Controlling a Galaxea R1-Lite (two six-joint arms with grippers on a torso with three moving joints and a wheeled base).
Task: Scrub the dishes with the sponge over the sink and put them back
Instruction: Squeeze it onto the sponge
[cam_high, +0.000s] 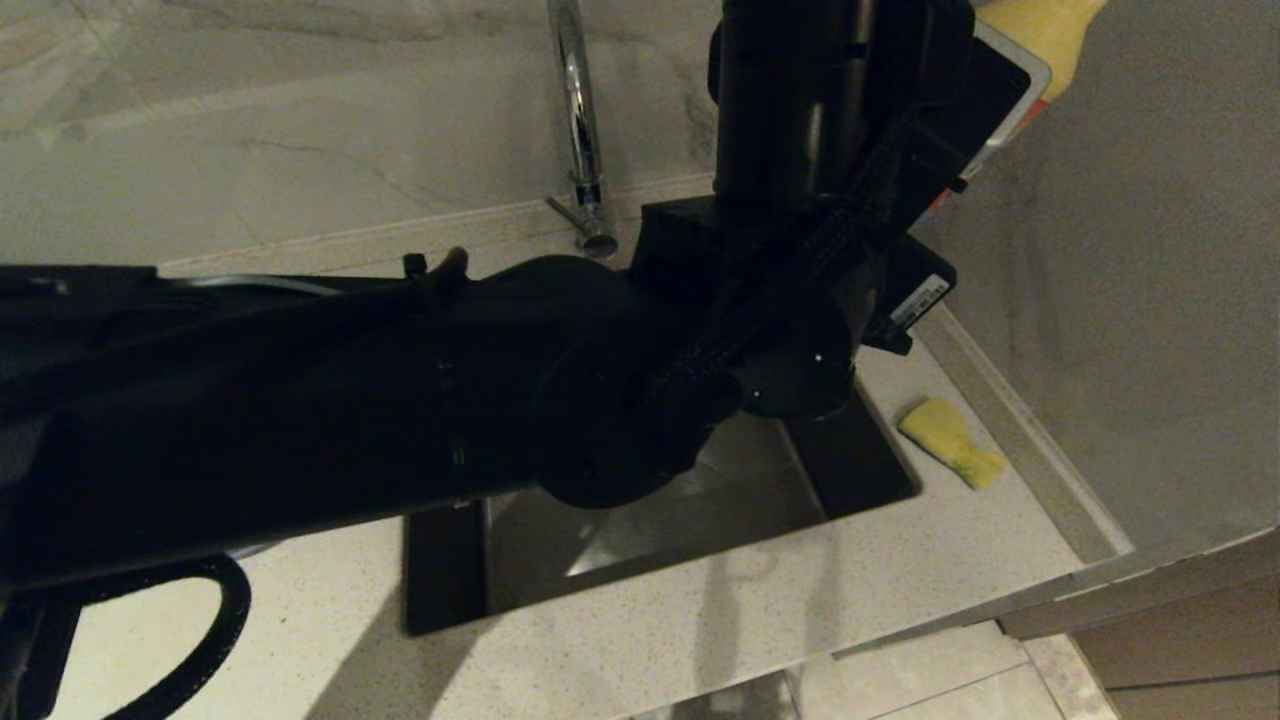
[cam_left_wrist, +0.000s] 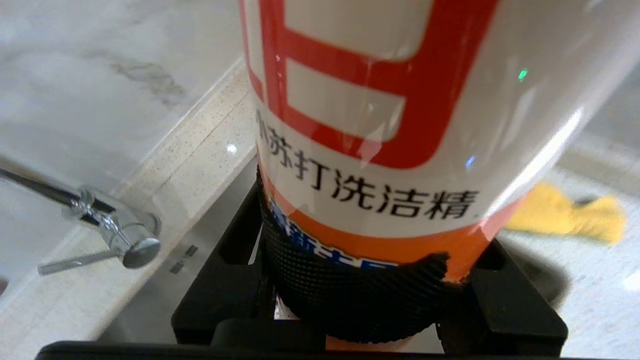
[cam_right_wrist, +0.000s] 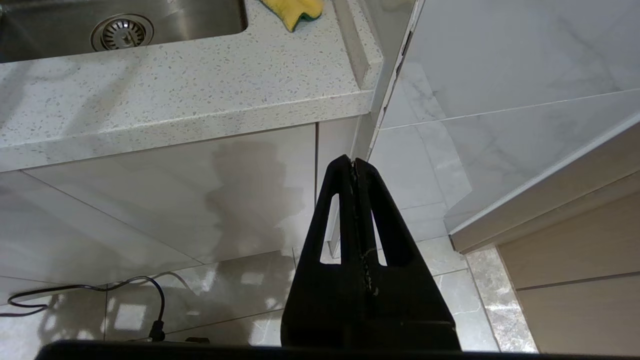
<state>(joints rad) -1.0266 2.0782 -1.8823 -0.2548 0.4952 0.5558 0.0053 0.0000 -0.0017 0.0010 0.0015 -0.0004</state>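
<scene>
The left gripper (cam_left_wrist: 365, 295) pinches a soap bottle (cam_left_wrist: 380, 125) above the sink (cam_high: 640, 540) — soaping comes first, I'd say. The sponge (cam_high: 952, 442) lies beside the basin; next comes a squeeze onto it. The right gripper (cam_right_wrist: 354, 167) hangs low, pressed together.

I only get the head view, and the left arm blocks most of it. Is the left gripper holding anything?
Observer: Yes. The left gripper is clamped on a dish-soap bottle, white with a red and orange label.
Operator: And the right gripper? I can't see it.
Observer: The right gripper is shut on nothing, hanging below the counter edge, in front of the cabinet.
Operator: Any dish over the drain?
Observer: No. The strainer lies bare in the sink.
</scene>
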